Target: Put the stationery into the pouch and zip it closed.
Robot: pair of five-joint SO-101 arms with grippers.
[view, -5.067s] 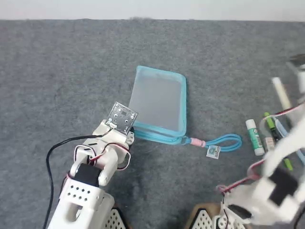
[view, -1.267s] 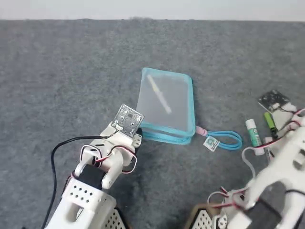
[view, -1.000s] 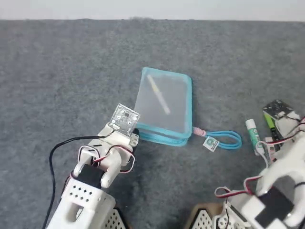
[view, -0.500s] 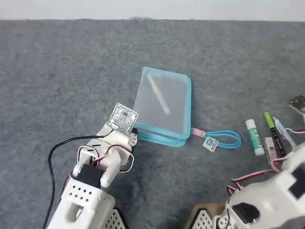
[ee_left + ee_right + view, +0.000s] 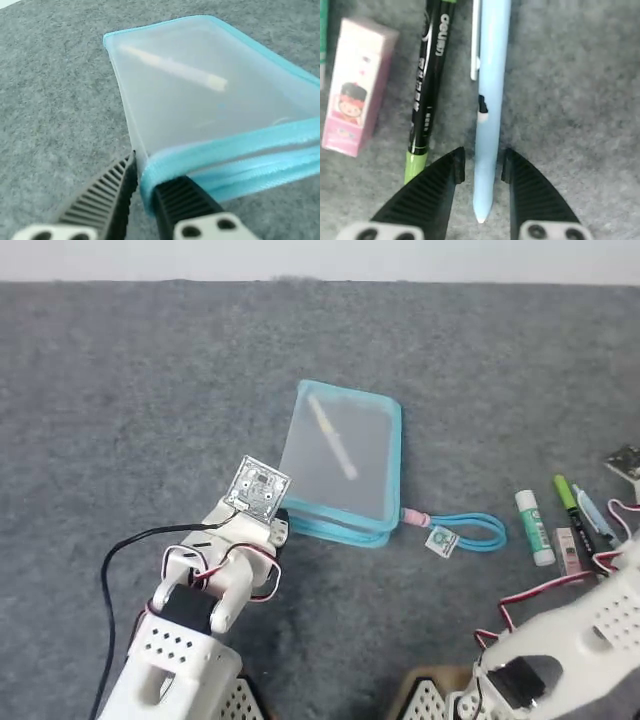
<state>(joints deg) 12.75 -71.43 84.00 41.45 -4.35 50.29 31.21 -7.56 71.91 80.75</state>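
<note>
Pouch (image 5: 340,465) lies mid-table (image 5: 120,390), 1 white pen (image 5: 333,438) inside, its zipper-edge corner pinched tight in the left gripper (image 5: 142,192). Near the table's right edge, the right gripper (image 5: 482,167) holds its jaws open astride a blue pen (image 5: 490,100), beside a black pen (image 5: 427,85), eraser (image 5: 357,85) and glue stick (image 5: 534,527).

Pouch (image 5: 340,465): frosted translucent white, turquoise zip trim. Pen inside (image 5: 333,440): white. Zip pull (image 5: 415,515): pink. Loop strap (image 5: 472,536): light blue. Tag (image 5: 441,539): white w/ green mark. Glue stick (image 5: 535,530): white, green label. Eraser (image 5: 357,85): pink, small cartoon-figure print. Marker (image 5: 425,90): black barrel, lime-green end, white lettering. Ballpoint (image 5: 490,100): pale blue (one small black spot mid-barrel). Mat (image 5: 120,390): mottled grey felt. Left gripper (image 5: 142,172) & right gripper (image 5: 481,160): black ribbed fingers, white bodies.
</note>
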